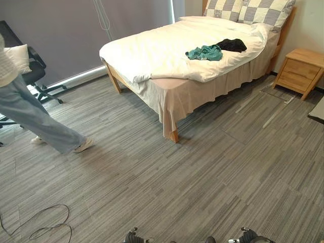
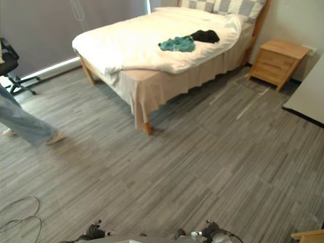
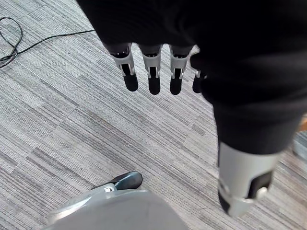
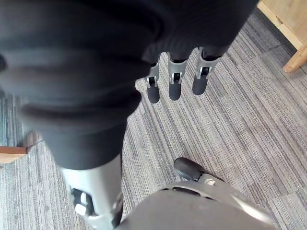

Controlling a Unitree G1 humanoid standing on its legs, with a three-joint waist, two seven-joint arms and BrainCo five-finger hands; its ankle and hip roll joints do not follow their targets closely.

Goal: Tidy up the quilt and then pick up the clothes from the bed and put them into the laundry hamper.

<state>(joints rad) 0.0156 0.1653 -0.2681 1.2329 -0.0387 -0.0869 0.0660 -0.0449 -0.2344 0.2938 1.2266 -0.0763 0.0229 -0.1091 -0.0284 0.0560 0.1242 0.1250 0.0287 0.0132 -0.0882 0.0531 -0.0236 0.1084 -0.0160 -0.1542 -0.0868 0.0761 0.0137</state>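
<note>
No readable text, labels, numbers or signs anywhere: nothing legible on the quilt (image 1: pixel 167 48), the clothes (image 1: pixel 205 52), the nightstand (image 1: pixel 300 71), the floor (image 1: pixel 202 182) or either hand's cover.

Teal (image 1: pixel 204 52) and black clothes (image 1: pixel 232 45) on quilt (image 1: pixel 152 50)
</note>
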